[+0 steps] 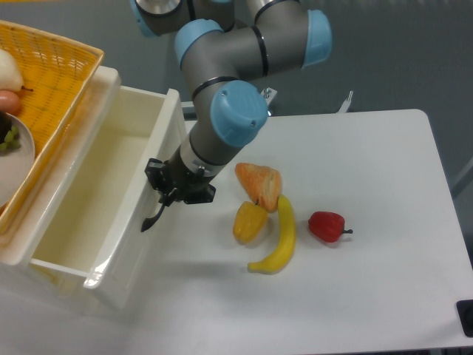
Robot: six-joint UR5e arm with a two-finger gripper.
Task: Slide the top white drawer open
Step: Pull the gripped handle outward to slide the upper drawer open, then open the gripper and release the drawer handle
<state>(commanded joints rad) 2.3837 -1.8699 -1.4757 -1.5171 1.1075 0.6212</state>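
While the top white drawer (pixel 111 200) stands pulled well out from the cabinet, its smooth interior bare, the gripper (pixel 171 194) sits at the drawer's front — apparently mostly closed, though the fingers are hard to see. Beside the drawer lie a banana (pixel 281 238) and red pepper (pixel 326 225).

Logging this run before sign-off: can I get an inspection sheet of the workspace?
Surface: white table, no spills seen.
Job's things: top white drawer pulled well out, interior bare.
Clutter: croissant, yellow pepper, banana, red pepper on the table; yellow basket on the cabinet.
Grippers: claw at the drawer's front; jaws mostly closed.
Cables: nothing seen.
Surroundings: grey floor.
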